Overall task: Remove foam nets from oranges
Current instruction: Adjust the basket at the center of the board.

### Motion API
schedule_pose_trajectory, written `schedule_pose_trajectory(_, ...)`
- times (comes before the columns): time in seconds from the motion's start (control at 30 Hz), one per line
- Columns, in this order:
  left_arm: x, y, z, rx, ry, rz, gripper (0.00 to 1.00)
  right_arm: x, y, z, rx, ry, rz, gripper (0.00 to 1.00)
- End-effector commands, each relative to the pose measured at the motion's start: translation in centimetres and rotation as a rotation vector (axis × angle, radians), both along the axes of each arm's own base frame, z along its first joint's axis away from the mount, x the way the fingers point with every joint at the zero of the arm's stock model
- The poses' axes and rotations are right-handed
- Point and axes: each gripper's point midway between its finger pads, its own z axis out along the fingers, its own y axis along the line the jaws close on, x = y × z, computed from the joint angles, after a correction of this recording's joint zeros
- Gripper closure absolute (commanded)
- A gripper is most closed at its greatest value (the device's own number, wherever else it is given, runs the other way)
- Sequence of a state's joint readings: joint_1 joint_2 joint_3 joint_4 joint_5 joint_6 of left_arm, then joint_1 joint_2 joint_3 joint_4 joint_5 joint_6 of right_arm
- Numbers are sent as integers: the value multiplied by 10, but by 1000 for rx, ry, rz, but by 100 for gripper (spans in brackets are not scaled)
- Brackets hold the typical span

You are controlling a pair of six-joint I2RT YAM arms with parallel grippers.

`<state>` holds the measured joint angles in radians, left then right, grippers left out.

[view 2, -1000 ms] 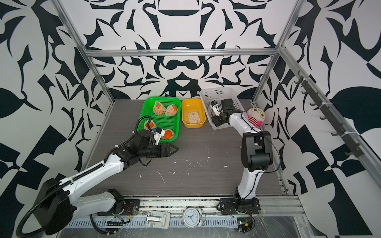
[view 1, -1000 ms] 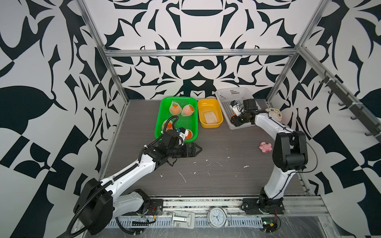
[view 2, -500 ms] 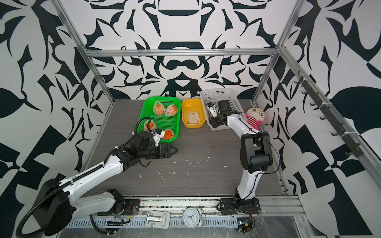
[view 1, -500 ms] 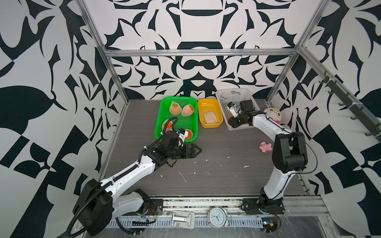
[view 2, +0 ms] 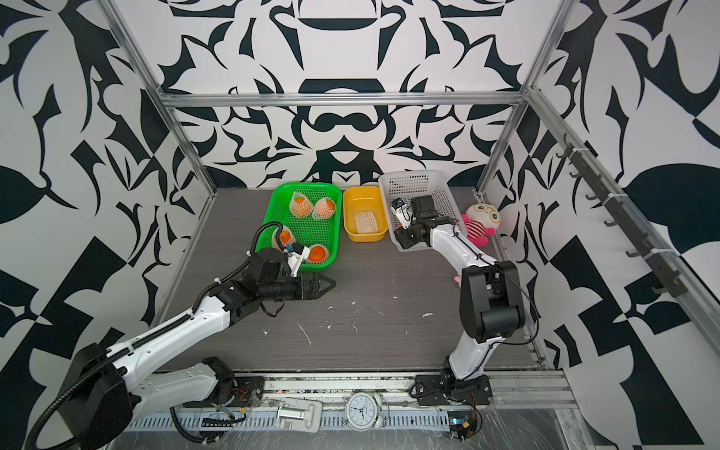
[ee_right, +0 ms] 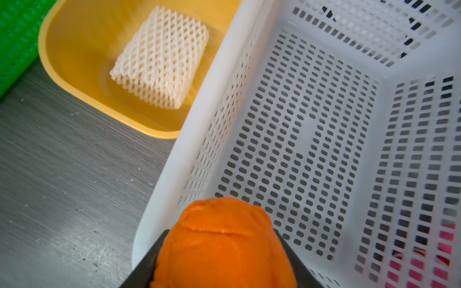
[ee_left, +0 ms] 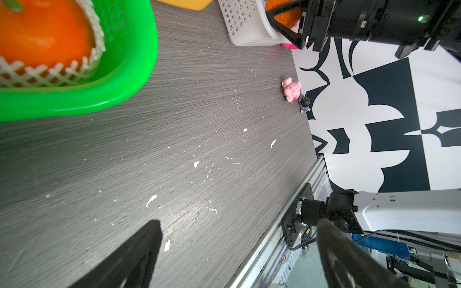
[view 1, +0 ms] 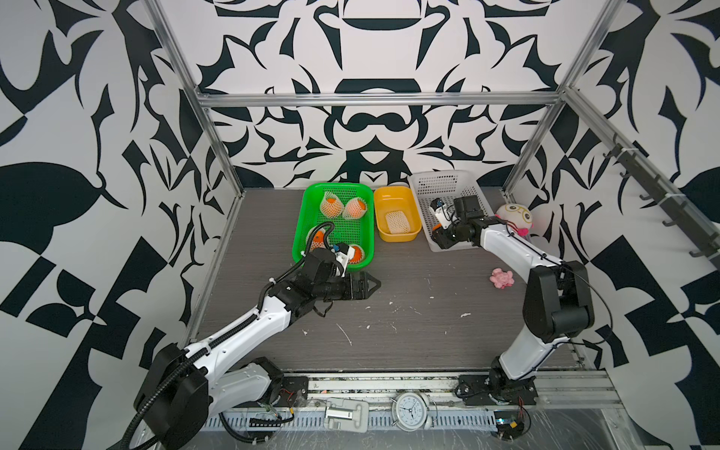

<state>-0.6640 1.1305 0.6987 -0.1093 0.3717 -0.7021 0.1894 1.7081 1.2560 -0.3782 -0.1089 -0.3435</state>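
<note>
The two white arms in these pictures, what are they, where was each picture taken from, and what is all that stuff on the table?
They are two robot arms, each ending in a two-fingered gripper. Both top views look down on the whole grey table. The other two pictures come from small cameras on the arms' wrists. On the table stand a green basket with four netted oranges, a yellow tub holding one empty foam net, and a white basket. A plush doll and a pink toy sit to one side; a clock lies on the front rail. The left gripper is open and empty, beside the green basket. The right gripper holds a bare orange at the white basket's near end.
</note>
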Motion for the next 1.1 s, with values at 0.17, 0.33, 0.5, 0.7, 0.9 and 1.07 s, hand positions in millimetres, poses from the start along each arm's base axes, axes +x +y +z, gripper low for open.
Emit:
schedule_pose_trajectory(0.17, -5, 3, 0, -11, -13, -9, 1, -18, 15, 6, 2, -7, 17, 76)
schedule_pose_trajectory(0.33, -6, 5, 1, -15, -20, -4, 0, -25, 17, 6, -5, -9, 21, 76)
schedule_pose_trajectory(0.5, -7, 5, 3, -19, -24, -5, 0, -21, 17, 15, -3, -44, 19, 76)
schedule_pose_trajectory(0.7, -4, 2, 7, -22, -41, -16, 0, 5, 7, 23, 12, -66, -43, 78)
schedule_pose_trajectory(0.9, 5, -5, 15, -14, -55, -26, 0, 46, 1, 12, 65, -27, -122, 79)
schedule_pose_trajectory(1.07, 18, -8, 20, -12, -73, -19, 0, 86, -1, 1, 123, -8, -173, 79)
